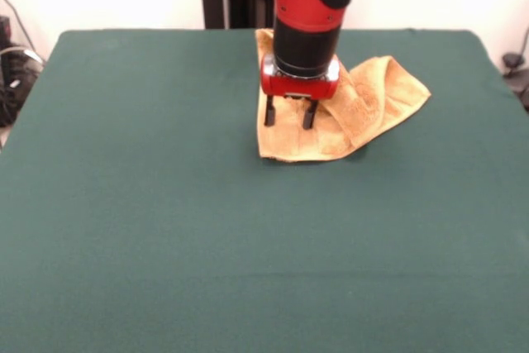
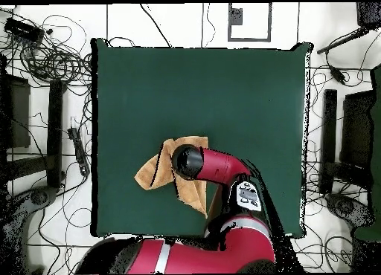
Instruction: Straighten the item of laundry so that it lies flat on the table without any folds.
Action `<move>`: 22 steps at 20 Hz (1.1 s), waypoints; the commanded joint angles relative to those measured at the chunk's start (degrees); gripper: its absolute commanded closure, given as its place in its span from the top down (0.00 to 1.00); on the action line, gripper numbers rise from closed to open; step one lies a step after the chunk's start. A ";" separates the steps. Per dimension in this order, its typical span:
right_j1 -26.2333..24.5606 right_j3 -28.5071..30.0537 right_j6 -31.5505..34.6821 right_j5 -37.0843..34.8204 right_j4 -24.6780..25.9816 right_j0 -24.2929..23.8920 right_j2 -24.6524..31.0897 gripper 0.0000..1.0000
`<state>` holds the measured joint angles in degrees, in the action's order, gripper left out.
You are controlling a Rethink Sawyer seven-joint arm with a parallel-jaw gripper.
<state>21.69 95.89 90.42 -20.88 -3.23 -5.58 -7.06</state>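
Observation:
The golden-orange towel (image 1: 364, 109) lies folded and bunched on the far half of the dark green table (image 1: 165, 229), with a fold sticking out to the right. My gripper (image 1: 288, 113) is down on the towel's left part, its two dark fingers (image 1: 269, 111) apart and empty. In the overhead view the towel (image 2: 152, 172) shows left of and under the arm's wrist, and the gripper itself is hidden by the arm. A white label shows.
The red and black arm (image 2: 216, 168) reaches from the base over the table's near edge in the overhead view. Cables and stands lie on the floor around the table (image 2: 201, 86).

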 commanded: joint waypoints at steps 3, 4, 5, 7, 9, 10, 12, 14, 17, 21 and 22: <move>-22.21 -8.73 7.65 19.51 3.61 -1.30 7.14 1.00; -21.80 -8.88 7.49 18.69 3.54 -1.37 7.16 1.00; -21.38 -8.90 7.34 17.80 3.42 -1.50 7.26 1.00; -20.82 -9.25 7.29 16.09 2.94 -1.53 7.16 1.00; -20.58 -10.11 7.00 14.36 2.60 -1.59 7.06 1.00; -20.47 -10.63 6.83 13.47 2.41 -1.67 7.04 1.00; -20.57 -11.97 5.88 12.02 2.56 -1.99 7.31 1.00; -20.62 -13.14 4.87 10.71 2.85 -2.39 7.74 1.00; -20.37 -14.57 4.43 8.34 2.72 -2.62 7.97 1.00; -19.86 -15.84 5.78 5.69 1.87 -2.45 7.68 1.00; -19.73 -16.08 6.13 4.98 1.66 -2.33 7.53 1.00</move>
<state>19.17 88.60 90.42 -33.79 -2.80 -6.13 -6.92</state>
